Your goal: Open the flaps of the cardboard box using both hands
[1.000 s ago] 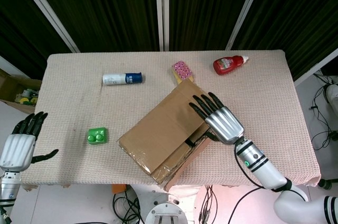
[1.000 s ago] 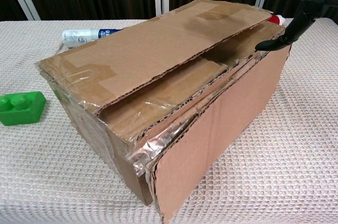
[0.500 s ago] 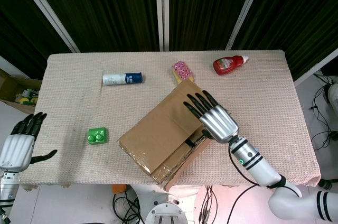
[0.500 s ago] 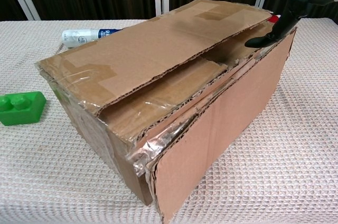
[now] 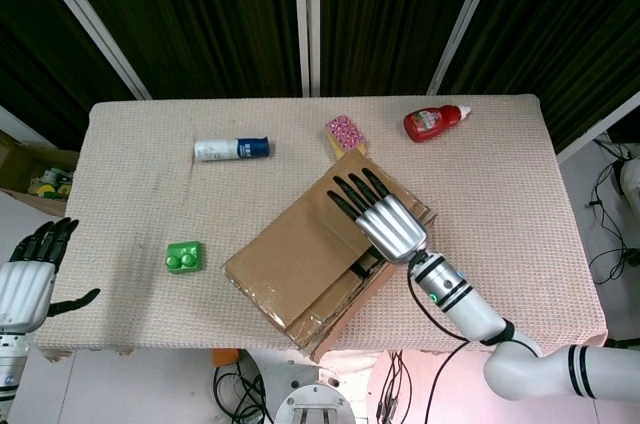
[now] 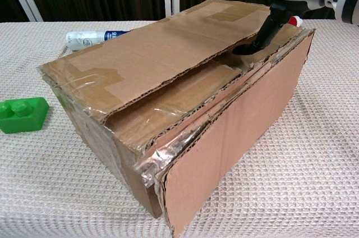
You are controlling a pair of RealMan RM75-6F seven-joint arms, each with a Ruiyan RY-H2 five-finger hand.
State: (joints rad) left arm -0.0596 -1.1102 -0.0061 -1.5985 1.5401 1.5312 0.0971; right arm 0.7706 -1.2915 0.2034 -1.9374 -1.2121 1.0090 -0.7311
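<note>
Box (image 5: 310,259) near the counter's (image 5: 520,194) front edge, right hand (image 5: 385,219) over its top flap. Block (image 5: 184,257) to its left; behind, can (image 5: 232,149), pouch (image 5: 344,132) and ketchup (image 5: 434,121). Left hand (image 5: 25,284) off the front-left corner.

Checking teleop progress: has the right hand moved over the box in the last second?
Yes. In the head view the right hand has slid left across the cardboard box, toward its middle and the pink pack.

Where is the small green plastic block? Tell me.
Head view: the small green plastic block lies on the table's left side, just left of the brown cardboard box, below the white spray bottle.
</note>
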